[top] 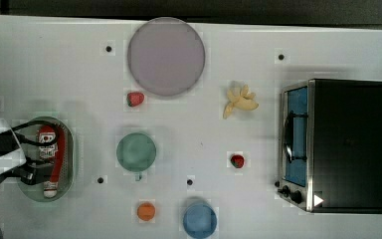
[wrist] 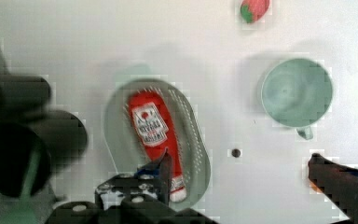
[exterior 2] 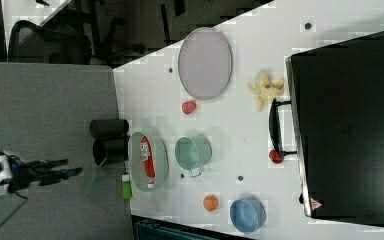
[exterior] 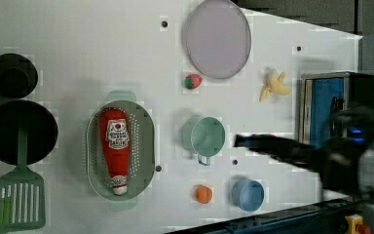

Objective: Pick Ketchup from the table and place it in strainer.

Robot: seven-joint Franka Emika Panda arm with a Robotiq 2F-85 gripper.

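One relation matters: Ketchup (exterior: 115, 148) lies flat inside strainer (exterior: 143, 146), long axis along the oval. Jaws (wrist: 237, 175) spread wide, released, holding nothing, above it w/ bottle off to one finger's side.

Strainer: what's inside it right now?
The Ketchup lies flat inside the strainer, label up. The perforated bottom directly beneath the bottle is covered.

1. In the wrist view the gripper (wrist: 242, 168) hangs with its jaws spread wide, nothing between them.
2. One dark finger (wrist: 165, 170) carries a blue pad; the other finger (wrist: 335, 175) stands well apart from it.
3. In the right view the gripper (exterior 2: 67, 167) points toward the right view's right, its two fingers parted, the white wrist behind it.
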